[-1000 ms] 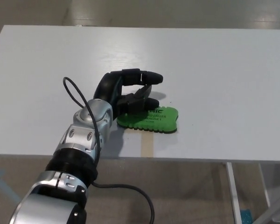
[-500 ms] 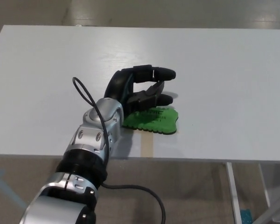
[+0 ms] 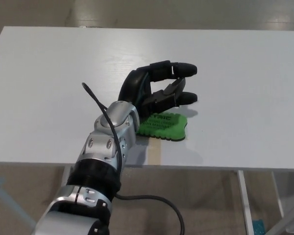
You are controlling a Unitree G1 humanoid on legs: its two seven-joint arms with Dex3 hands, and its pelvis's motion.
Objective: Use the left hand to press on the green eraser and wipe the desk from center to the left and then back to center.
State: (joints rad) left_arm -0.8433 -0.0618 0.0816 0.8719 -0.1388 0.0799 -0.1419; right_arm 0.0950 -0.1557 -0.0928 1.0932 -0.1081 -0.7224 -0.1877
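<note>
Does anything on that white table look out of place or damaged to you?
Nothing looks damaged or spilled. The flat green eraser with scalloped edges lies flat near the front edge of the white desk, and the robot's black left hand hangs over it, fingers spread. The loose black cable on the wrist seems normal.

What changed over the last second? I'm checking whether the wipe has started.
The left hand moved toward picture right and slightly up the desk, its fingers apart, now reaching over and past the green eraser. The eraser has not visibly shifted; it lies in the same spot near the front edge. No wipe to the left has started. The right hand is not in view.
</note>
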